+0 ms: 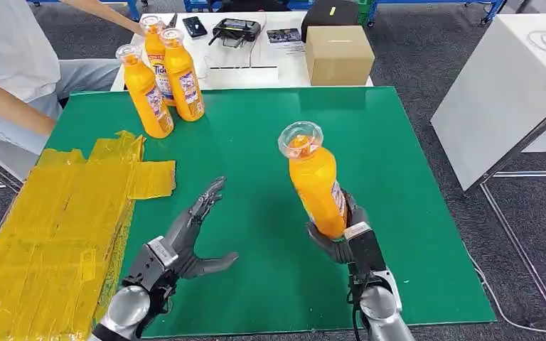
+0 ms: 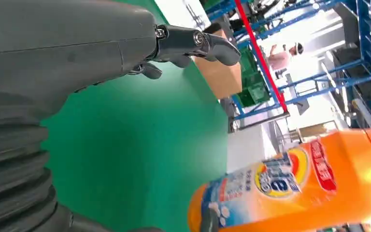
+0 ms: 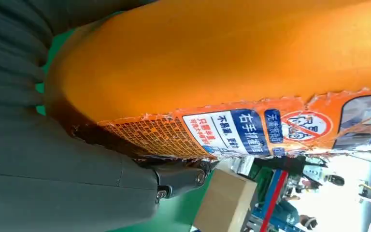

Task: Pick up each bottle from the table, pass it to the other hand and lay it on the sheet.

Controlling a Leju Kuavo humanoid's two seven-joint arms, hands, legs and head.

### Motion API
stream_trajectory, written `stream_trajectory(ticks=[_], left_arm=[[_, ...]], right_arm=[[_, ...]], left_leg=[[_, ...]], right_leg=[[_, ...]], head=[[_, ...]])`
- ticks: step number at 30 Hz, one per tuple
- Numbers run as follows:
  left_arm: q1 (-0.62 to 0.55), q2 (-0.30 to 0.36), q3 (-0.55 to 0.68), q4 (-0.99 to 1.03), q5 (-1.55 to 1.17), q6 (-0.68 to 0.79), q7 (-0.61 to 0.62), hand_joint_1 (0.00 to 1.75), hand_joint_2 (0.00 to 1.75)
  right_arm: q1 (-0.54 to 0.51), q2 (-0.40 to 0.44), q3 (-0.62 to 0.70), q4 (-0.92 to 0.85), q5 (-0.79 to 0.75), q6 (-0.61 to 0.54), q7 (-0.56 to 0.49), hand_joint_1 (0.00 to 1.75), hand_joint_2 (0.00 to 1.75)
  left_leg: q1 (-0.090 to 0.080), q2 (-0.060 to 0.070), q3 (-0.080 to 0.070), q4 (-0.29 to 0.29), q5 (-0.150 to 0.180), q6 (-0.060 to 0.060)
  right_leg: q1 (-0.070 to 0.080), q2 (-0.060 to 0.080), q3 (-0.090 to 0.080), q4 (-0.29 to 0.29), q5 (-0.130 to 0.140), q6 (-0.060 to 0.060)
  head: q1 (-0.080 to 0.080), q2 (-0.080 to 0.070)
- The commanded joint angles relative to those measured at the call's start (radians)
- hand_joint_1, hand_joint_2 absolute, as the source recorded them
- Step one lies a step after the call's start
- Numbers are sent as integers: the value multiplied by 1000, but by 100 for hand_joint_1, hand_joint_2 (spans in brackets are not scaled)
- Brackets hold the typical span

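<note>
Bottle (image 1: 316, 181) gripped low on body by right hand (image 1: 341, 238), lifted off green worktop (image 1: 398, 177), long axis near upright, cap tilted slightly toward left. Left hand (image 1: 192, 234) spread, nothing held, lying well apart on bottle's left; yellow sheet (image 1: 50, 234) beyond it

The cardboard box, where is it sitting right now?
In the head view the cardboard box sits on the white table just beyond the green mat's far edge, right of centre, beside a black case.
</note>
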Motion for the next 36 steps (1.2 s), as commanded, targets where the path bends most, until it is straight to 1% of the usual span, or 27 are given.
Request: stream_trajectory(ticks=[1,5,6,7,8,9,13,15,17,20,27,32,36], left_arm=[[-70,17,-65,76,40,3,18,0,175],[-100,12,-73,92,74,-2,25,0,175],[-103,12,-73,91,75,-2,25,0,175],[-110,13,-76,91,79,-2,25,0,175],[-113,14,-79,90,82,-2,26,0,175],[-115,15,-81,89,84,-2,26,0,175],[-126,14,-101,88,92,-8,29,0,175],[-133,14,-109,91,102,-14,33,0,175],[-144,13,-115,100,110,-19,36,0,175],[-154,11,-112,104,136,-29,38,0,175],[-155,10,-111,105,142,-32,39,0,175],[-169,0,-93,122,193,-44,50,0,175],[-175,-5,-84,124,223,-49,55,0,175]], right_arm=[[-111,54,157,193,18,31,-3,175,175],[-157,84,262,273,7,34,-13,175,175],[-156,87,266,274,7,33,-12,175,175],[-161,83,284,282,2,35,-9,175,175],[-165,80,300,290,1,37,-9,175,175],[-166,79,306,294,0,38,-9,175,175],[-178,79,341,311,2,43,-20,175,175],[-186,82,359,315,17,39,-29,175,175],[-196,90,384,316,29,39,-37,175,175],[-207,95,415,318,72,6,-48,175,175],[-208,94,420,319,78,3,-48,175,175],[-215,86,467,323,117,-14,-47,175,175],[-217,84,475,330,114,-19,-43,175,175]], left_leg=[[1,3,3,-1,-1,-1],[1,3,2,-1,-1,-1],[1,2,1,-1,0,-1],[3,3,5,-1,-1,-2],[2,2,3,-1,0,-1],[3,1,5,-1,-1,-2],[2,1,4,-1,-1,-1],[1,0,1,-1,0,-1],[1,0,2,0,0,-1],[1,1,1,0,0,-1],[1,0,2,0,0,-1],[1,0,2,0,0,-1],[2,-1,1,0,0,-1]], right_leg=[[1,3,3,-1,0,-1],[1,3,2,-1,1,-1],[1,2,1,-1,0,-1],[3,3,5,-2,0,-3],[2,1,2,-1,0,-1],[3,1,5,-2,-1,-2],[2,1,4,-2,-1,-1],[1,0,2,-1,0,-1],[1,0,2,-1,0,-1],[1,1,1,-1,0,-1],[1,0,2,-1,-1,-1],[1,0,2,-1,-1,-1],[1,-1,2,-1,0,-1]], head=[[0,0],[0,0],[0,0],[0,0],[0,0],[0,0],[0,0],[0,0],[0,0],[0,0],[0,0],[0,0],[0,0]])
